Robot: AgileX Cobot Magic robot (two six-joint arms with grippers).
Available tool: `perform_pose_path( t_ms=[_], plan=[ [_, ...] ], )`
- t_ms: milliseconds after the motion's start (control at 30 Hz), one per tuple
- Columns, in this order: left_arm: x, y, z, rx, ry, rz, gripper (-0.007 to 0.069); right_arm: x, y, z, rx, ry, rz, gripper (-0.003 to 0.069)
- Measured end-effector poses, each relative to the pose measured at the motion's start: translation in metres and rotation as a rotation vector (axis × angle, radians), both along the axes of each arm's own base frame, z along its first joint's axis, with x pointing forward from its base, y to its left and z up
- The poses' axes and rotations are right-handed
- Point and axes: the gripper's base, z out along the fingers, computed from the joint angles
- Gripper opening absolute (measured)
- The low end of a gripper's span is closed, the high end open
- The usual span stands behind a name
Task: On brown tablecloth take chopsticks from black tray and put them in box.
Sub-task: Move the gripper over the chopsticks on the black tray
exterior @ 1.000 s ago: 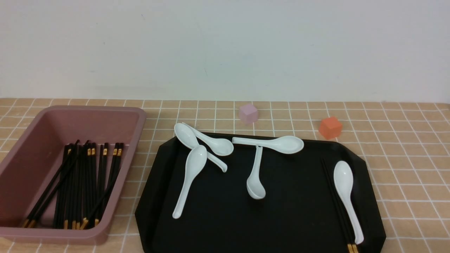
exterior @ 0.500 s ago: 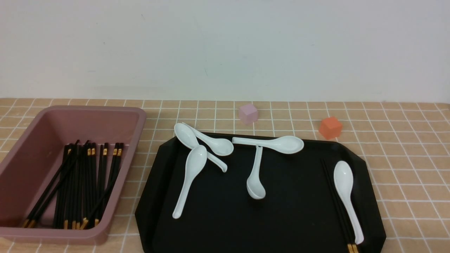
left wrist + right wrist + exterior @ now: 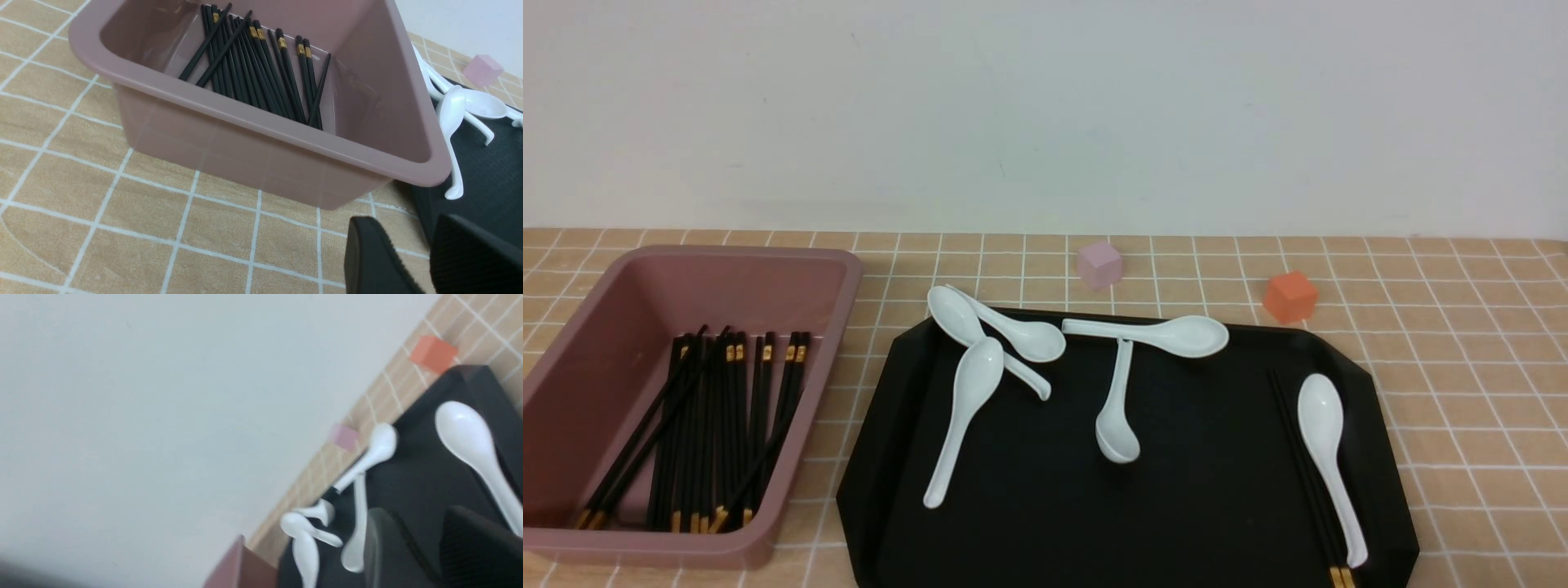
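The black tray (image 3: 1029, 523) lies on the brown tablecloth (image 3: 1462, 367). A pair of black chopsticks (image 3: 1300, 465) lies on its right side, close beside a white spoon (image 3: 1327, 457), gold ends toward me. The pink box (image 3: 849, 278) stands left of the tray and holds several chopsticks (image 3: 719, 433). Neither gripper shows in the front view. In the left wrist view my left gripper (image 3: 406, 228) is open and empty, low over the cloth by the box's (image 3: 261, 122) near corner. In the blurred right wrist view my right gripper (image 3: 419, 522) is open and empty short of the tray (image 3: 425, 473).
Several white spoons (image 3: 964, 416) lie across the tray's back and middle, some crossed. A small pink cube (image 3: 1099, 264) and an orange cube (image 3: 1290, 296) stand on the cloth behind the tray. A pale wall runs along the back.
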Motion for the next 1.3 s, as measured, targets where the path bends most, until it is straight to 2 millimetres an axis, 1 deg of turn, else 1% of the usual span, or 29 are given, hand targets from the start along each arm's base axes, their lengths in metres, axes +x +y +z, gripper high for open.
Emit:
perform_pose_path(
  t_ms=[233, 300, 333, 367, 433, 500, 533, 567, 600, 633, 667, 700, 767, 933, 1000, 1033, 1133, 1233, 1300],
  plan=[
    [0.000, 0.000, 0.000, 0.000, 0.000, 0.000, 0.0238, 0.000, -0.001, 0.002, 0.019, -0.015, -0.012, 0.0208],
    [0.000, 0.000, 0.000, 0.000, 0.000, 0.000, 0.0238, -0.002, -0.001, 0.017, -0.041, -0.061, -0.004, 0.0163],
    [0.000, 0.000, 0.000, 0.000, 0.000, 0.000, 0.0238, -0.004, -0.001, 0.030, -0.088, -0.097, -0.003, 0.0130],
    [0.000, 0.000, 0.000, 0.000, 0.000, 0.000, 0.0238, -0.005, 0.000, 0.048, -0.154, -0.126, 0.005, 0.0083],
    [0.000, 0.000, 0.000, 0.000, 0.000, 0.000, 0.0238, -0.002, 0.004, 0.073, -0.269, -0.124, 0.037, 0.0015],
    [0.000, 0.000, 0.000, 0.000, 0.000, 0.000, 0.0238, 0.008, 0.009, 0.089, -0.381, -0.062, 0.096, -0.0006],
    [0.000, 0.000, 0.000, 0.000, 0.000, 0.000, 0.0238, 0.017, 0.013, 0.095, -0.449, 0.006, 0.148, -0.0006],
    [0.000, 0.000, 0.000, 0.000, 0.000, 0.000, 0.0238, 0.030, 0.019, 0.099, -0.535, 0.109, 0.222, -0.0001],
    [0.000, 0.000, 0.000, 0.000, 0.000, 0.000, 0.0238, 0.040, 0.022, 0.098, -0.570, 0.192, 0.277, 0.0000],
    [0.000, 0.000, 0.000, 0.000, 0.000, 0.000, 0.0238, 0.050, 0.025, 0.097, -0.611, 0.273, 0.333, 0.0001],
    [0.000, 0.000, 0.000, 0.000, 0.000, 0.000, 0.0239, 0.069, 0.030, 0.091, -0.664, 0.412, 0.427, 0.0001],
    [0.000, 0.000, 0.000, 0.000, 0.000, 0.000, 0.0239, 0.082, 0.034, 0.086, -0.697, 0.497, 0.491, 0.0001],
    [0.000, 0.000, 0.000, 0.000, 0.000, 0.000, 0.0239, 0.107, 0.040, 0.076, -0.743, 0.611, 0.598, 0.0001],
    [0.000, 0.000, 0.000, 0.000, 0.000, 0.000, 0.0239, 0.166, 0.067, 0.049, -0.825, 0.751, 0.785, 0.0001],
    [0.000, 0.000, 0.000, 0.000, 0.000, 0.000, 0.0239, 0.175, 0.073, 0.043, -0.843, 0.769, 0.805, 0.0001],
    [0.000, 0.000, 0.000, 0.000, 0.000, 0.000, 0.0239, 0.191, 0.083, 0.033, -0.869, 0.797, 0.824, 0.0005],
    [0.000, 0.000, 0.000, 0.000, 0.000, 0.000, 0.0239, 0.208, 0.092, 0.016, -0.904, 0.865, 0.827, 0.0024],
    [0.000, 0.000, 0.000, 0.000, 0.000, 0.000, 0.0239, 0.226, 0.098, 0.000, -0.933, 0.949, 0.813, 0.0081],
    [0.000, 0.000, 0.000, 0.000, 0.000, 0.000, 0.0239, 0.240, 0.104, -0.013, -0.964, 1.011, 0.812, 0.0150]
  ],
)
